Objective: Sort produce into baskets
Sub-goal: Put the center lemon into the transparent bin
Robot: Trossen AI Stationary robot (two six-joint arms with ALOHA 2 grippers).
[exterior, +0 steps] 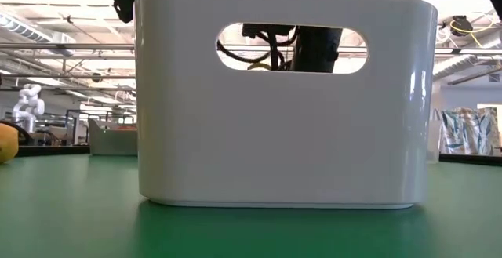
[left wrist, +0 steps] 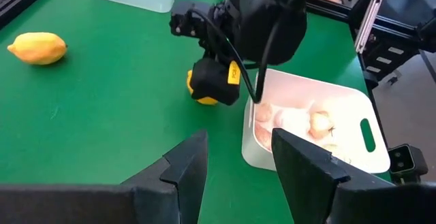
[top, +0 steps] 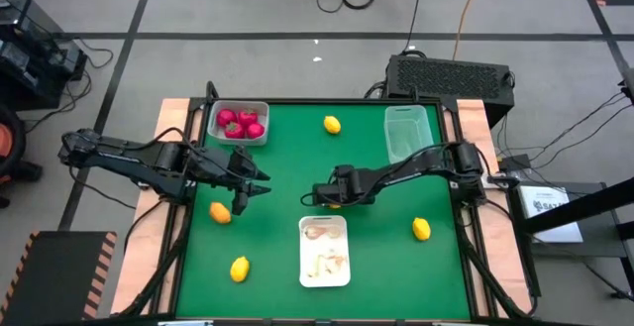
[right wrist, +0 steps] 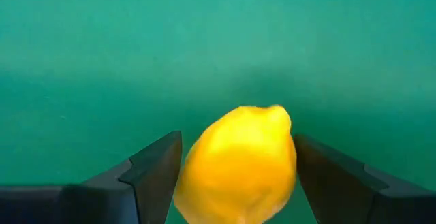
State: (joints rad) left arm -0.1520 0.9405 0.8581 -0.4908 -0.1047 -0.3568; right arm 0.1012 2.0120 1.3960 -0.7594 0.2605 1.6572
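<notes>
A yellow lemon (right wrist: 238, 163) lies on the green table near its middle. My right gripper (right wrist: 237, 137) points down over it, open, with one finger on each side of the lemon (left wrist: 203, 100); a gap shows beside at least one finger. In the high view my right gripper (top: 323, 196) stands just beyond a white basket (top: 324, 276) that holds garlic bulbs (left wrist: 317, 122). My left gripper (left wrist: 238, 163) hangs open and empty above the table's left part (top: 248, 182). Red pieces (top: 241, 123) fill a whitish basket (top: 260, 108) at the far left. A pale green basket (top: 406, 133) stands at the far right.
Loose lemons lie at the far middle (top: 332, 124), near right (top: 421, 229) and near left (top: 239, 268); an orange one (top: 220, 212) lies just below my left gripper. In the low view the white basket's wall (exterior: 282, 117) blocks most of the table.
</notes>
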